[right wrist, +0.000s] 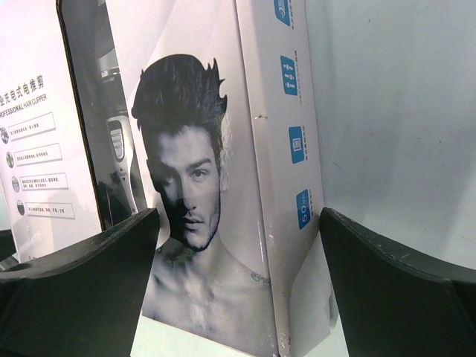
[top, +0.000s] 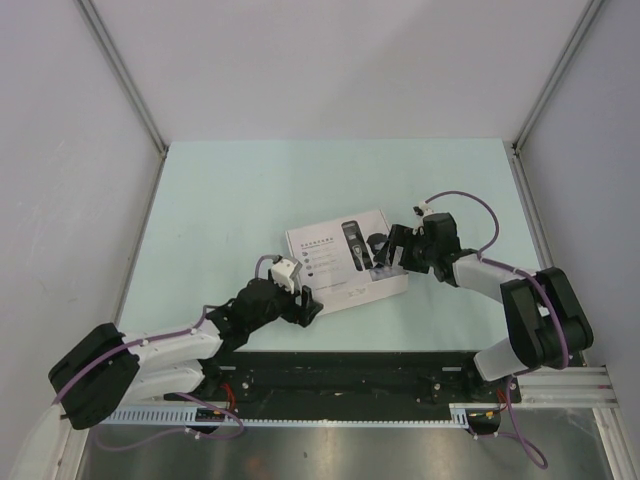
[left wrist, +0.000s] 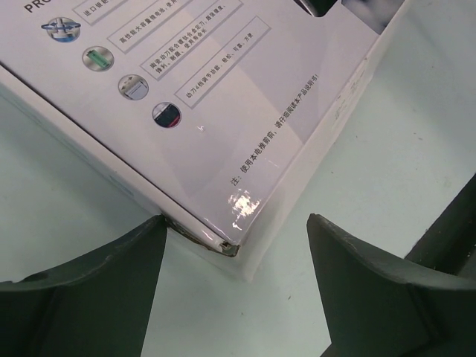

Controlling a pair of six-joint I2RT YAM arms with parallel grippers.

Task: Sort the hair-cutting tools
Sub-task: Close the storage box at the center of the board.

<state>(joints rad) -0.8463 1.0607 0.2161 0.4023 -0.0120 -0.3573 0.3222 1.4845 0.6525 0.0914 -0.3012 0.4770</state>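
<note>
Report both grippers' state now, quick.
Left gripper: open, jaws straddling a corner of the white box, holding nothing.
Right gripper: open, jaws either side of the box's end, holding nothing.

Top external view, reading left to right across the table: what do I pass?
the left pincer, open at the box's near-left corner → the white box with its printed lid → the right pincer, open at the box's right end.
</note>
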